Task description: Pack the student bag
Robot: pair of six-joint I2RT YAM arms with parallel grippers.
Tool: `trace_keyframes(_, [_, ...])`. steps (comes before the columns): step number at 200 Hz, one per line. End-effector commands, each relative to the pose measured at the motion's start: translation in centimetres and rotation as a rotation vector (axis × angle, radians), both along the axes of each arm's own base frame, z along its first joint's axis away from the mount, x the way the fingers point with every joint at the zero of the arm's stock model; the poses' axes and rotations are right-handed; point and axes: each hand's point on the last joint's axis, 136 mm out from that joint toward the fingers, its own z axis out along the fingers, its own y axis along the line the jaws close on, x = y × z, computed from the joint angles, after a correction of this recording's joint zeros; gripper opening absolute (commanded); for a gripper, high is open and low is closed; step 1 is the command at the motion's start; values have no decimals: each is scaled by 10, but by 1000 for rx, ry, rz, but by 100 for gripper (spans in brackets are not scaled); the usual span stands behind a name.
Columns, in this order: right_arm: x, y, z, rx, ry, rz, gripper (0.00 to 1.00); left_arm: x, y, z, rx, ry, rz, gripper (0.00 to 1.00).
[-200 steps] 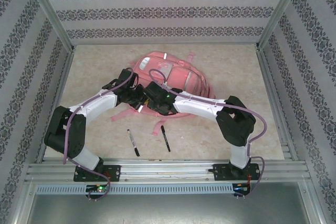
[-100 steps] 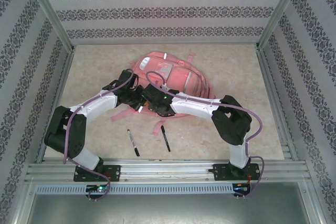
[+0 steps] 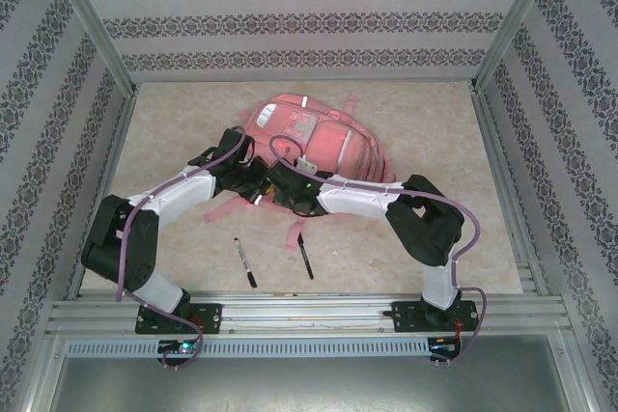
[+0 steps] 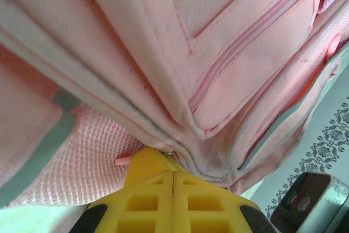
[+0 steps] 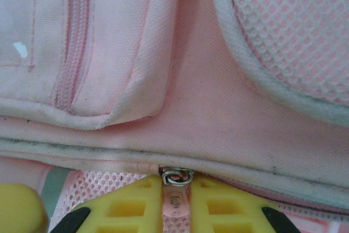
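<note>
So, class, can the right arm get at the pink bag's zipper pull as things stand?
Probably yes: the zipper pull lies between the fingers of the right end effector, with nothing in the way.

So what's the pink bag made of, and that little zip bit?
The student bag looks like woven pink fabric, matte: a fine weave shows up close. Its mesh panel is netting, full of little holes. The zip pull has a shiny silver ring, probably metal.

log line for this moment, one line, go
left fingers: shut, tips at student bag seam | right fingers: pinching zip pull | two pens: on table, unpacked
</note>
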Motion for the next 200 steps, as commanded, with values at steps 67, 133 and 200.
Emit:
trace_keyframes(67, [-3, -30, 21, 156, 13, -8, 5, 10, 18, -1, -2, -27, 31, 0])
trace_keyframes(133, [-13, -8, 38, 439, 91, 80, 3, 19, 25, -1, 103, -86, -28, 77])
trace_keyframes(200, [-11, -9, 42, 566, 114, 39, 2, 16, 41, -34, 195, 48, 184, 93])
